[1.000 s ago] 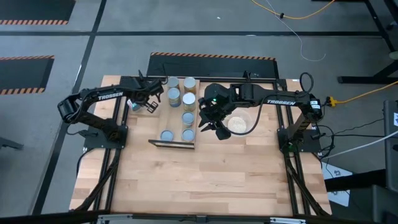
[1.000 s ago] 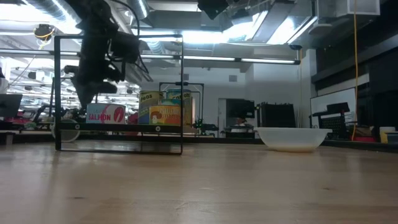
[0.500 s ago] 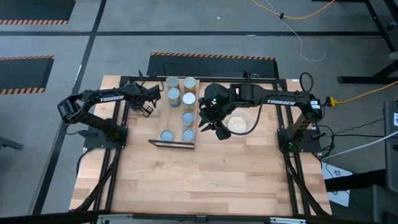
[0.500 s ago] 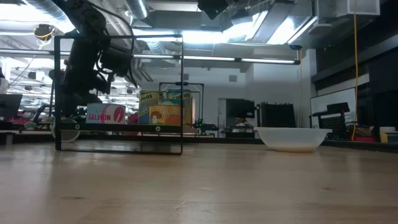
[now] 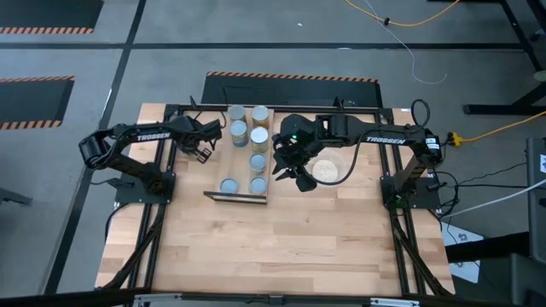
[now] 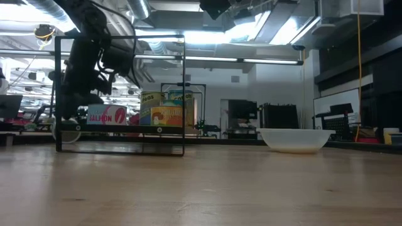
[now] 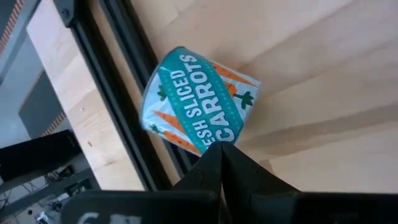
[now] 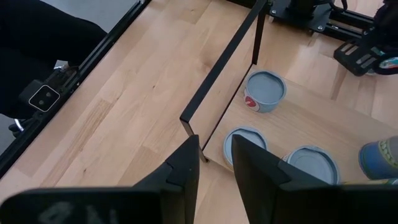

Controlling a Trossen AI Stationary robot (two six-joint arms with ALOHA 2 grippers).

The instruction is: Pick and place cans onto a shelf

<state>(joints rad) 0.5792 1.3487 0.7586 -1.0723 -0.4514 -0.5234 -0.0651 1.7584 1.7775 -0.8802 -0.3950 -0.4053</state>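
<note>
Left wrist view: left gripper point(image 7: 221, 163) pinched shut, empty, over a carrots can point(image 7: 200, 100) lying beside the shelf point(image 5: 241, 198) frame. Seven cans already on shelf. Next: open fingers, grasp that can. Right gripper point(image 8: 216, 163) slightly open, waiting.

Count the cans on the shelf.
7. Three cans stand in the left row of the shelf, four in the right row; the arms may hide more.
</note>
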